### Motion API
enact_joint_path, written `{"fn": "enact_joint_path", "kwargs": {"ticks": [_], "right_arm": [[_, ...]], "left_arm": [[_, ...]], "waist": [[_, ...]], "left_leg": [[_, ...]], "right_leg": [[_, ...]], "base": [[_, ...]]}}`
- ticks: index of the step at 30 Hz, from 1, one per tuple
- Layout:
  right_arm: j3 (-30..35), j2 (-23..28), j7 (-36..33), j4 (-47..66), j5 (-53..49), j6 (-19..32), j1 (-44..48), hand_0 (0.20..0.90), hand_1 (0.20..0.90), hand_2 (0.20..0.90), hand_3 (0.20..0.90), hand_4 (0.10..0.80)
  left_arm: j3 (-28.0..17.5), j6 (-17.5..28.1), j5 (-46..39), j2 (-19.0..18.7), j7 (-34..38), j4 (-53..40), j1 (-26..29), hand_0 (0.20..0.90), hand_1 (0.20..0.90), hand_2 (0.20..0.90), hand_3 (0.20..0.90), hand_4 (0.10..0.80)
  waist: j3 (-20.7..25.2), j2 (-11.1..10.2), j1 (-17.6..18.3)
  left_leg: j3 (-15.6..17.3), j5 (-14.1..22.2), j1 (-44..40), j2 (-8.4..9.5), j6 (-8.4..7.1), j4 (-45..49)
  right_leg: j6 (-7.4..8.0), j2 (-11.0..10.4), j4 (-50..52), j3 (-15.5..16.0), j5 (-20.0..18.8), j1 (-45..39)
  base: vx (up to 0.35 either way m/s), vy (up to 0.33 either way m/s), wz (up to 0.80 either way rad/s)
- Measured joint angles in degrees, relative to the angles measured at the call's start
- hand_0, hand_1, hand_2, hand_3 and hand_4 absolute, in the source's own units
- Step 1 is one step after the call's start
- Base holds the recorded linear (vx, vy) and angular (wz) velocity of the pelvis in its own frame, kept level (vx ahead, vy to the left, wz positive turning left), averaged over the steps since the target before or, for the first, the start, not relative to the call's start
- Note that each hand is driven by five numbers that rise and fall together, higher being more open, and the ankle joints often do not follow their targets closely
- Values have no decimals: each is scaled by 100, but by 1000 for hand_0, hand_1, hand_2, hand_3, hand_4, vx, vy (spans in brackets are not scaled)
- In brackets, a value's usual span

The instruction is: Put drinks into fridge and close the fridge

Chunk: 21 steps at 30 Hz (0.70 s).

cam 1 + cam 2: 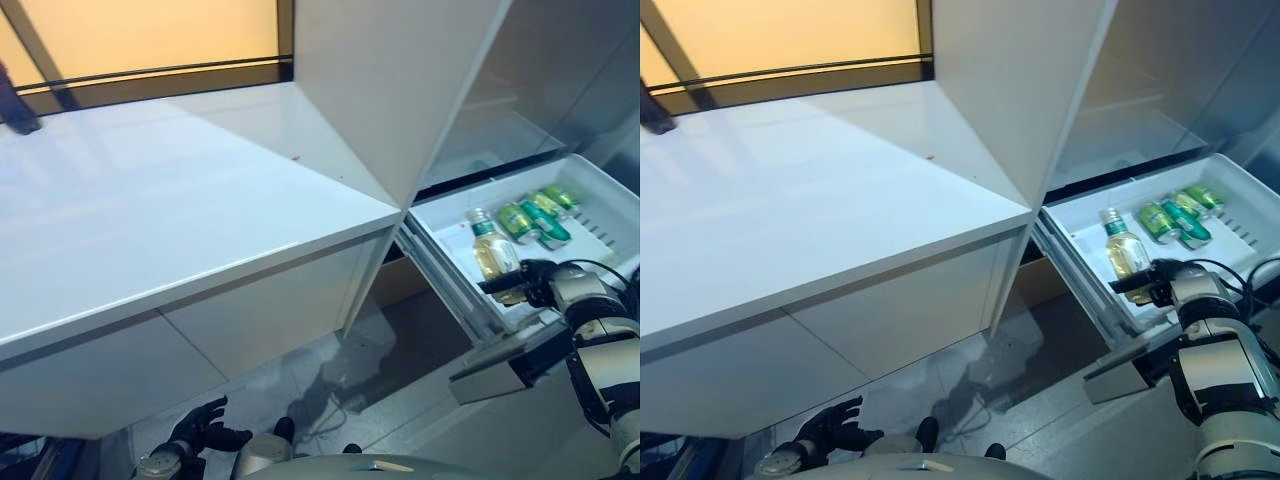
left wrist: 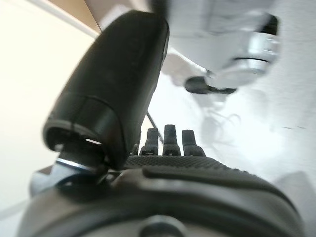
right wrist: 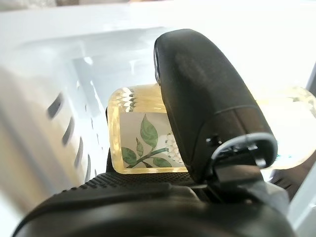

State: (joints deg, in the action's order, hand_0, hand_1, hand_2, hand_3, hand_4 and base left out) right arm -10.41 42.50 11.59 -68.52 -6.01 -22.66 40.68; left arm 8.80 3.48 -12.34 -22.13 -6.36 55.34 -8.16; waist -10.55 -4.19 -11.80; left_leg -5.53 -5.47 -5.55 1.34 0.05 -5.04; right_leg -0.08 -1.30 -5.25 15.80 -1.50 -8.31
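— Right hand (image 1: 545, 283), what is it doing?
— Its thumb and fingers are clamped around the bottle (image 1: 492, 250) of pale yellow drink, which lies inside the open white fridge drawer (image 1: 600, 196), near the front.
— Anything else in that drawer?
— Green cans (image 1: 535, 217) lie farther back, apart from the bottle.
— And the left hand (image 1: 200, 430)?
— Low beside the white counter (image 1: 180, 210), over the floor, fingers relaxed, nothing in it.
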Motion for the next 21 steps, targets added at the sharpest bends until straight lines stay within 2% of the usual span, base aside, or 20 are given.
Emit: {"fn": "enact_joint_path", "kwargs": {"ticks": [5, 11, 16, 20, 21], "right_arm": [[341, 55, -316, -138, -115, -19, -31, 300, 300, 300, 200, 100], [341, 237, -373, -104, 90, 50, -42, 300, 300, 300, 200, 100], [231, 640, -485, 32, 444, 133, 308, 300, 300, 300, 200, 100], [-9, 711, -348, 90, 502, 148, 695, 300, 300, 300, 200, 100], [-195, 759, -362, 130, 598, 243, 817, 467, 467, 467, 395, 295]], "left_arm": [[-91, 5, 6, -42, -35, 2, -126, 900, 900, 900, 900, 800], [-57, 47, 2, -40, -88, -318, -151, 900, 900, 900, 900, 800], [183, 91, -106, -128, -212, -784, 186, 900, 900, 900, 900, 800], [203, 176, -230, -201, -207, -785, 243, 900, 900, 900, 900, 800], [213, 175, -240, -233, -207, -789, 263, 900, 900, 900, 900, 800]], "waist": [[-347, 132, -78], [-530, 334, -110], [-938, 729, -221], [-1166, 888, -210], [-1261, 892, -201]], "left_leg": [[-199, -8, 23, 29, -25, 120], [-366, 39, 197, 30, -78, 379], [-424, 18, 784, -14, -135, 747], [-414, -35, 951, -46, -170, 779], [-373, -35, 989, -53, -177, 815]], "right_leg": [[-13, -6, 1, 163, 33, -110], [-61, 5, 63, 310, 102, -83], [-187, -45, 836, 324, 302, 688], [-263, -72, 1218, 259, 416, 1053], [-278, -93, 1365, 224, 488, 1161]], "base": [[83, -122, 20], [-39, -113, 13], [-219, -85, 1], [-145, -60, -9], [-135, -52, -16]]}}
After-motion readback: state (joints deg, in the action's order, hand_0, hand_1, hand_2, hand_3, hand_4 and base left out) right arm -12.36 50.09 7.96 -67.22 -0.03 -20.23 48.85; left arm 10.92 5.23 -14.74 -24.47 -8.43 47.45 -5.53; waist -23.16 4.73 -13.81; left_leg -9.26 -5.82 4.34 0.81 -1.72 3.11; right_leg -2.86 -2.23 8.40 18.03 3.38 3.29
